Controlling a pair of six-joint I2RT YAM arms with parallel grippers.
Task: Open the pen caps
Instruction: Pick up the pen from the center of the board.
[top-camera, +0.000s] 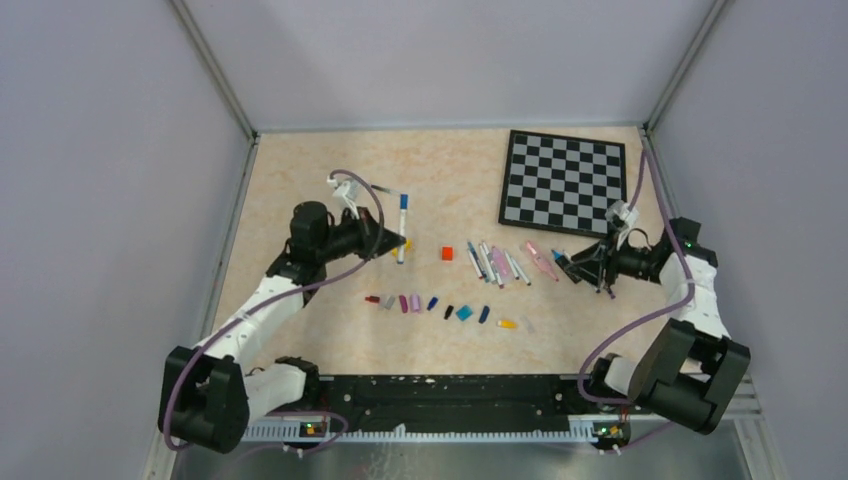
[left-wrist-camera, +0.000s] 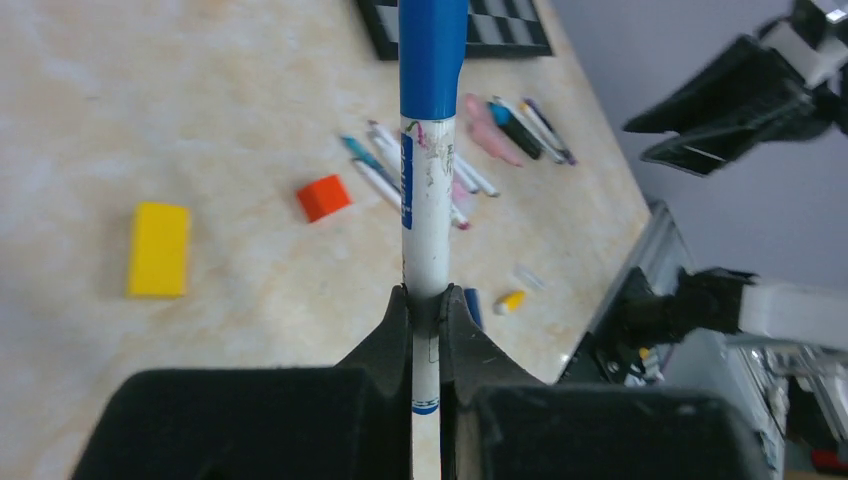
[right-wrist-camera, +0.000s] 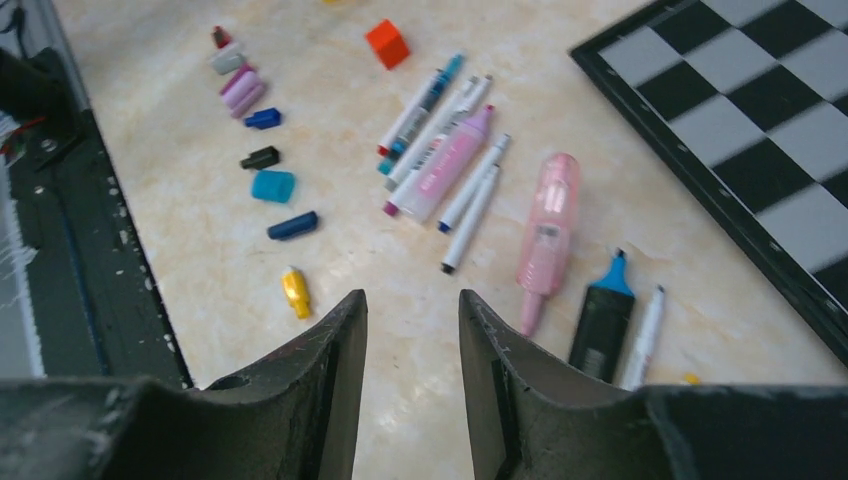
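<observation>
left end effector (left-wrist-camera: 428, 302) pinching pen (left-wrist-camera: 428, 205), wrist close-up

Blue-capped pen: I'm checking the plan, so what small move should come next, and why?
Probably bring the right pincer over to the blue cap: the left pincer clamps the pen, cap on, while the right one is open and empty.

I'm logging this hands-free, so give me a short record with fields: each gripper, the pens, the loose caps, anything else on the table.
left gripper: shut on white-barrelled marker pen, its blue plastic cap on
right gripper: open, empty, above the table
loose caps: row of small coloured plastic caps toward the near edge
other pens: thin pens clustered between cube and board
extras: small red cube, flat yellow block, black-and-white chessboard
</observation>
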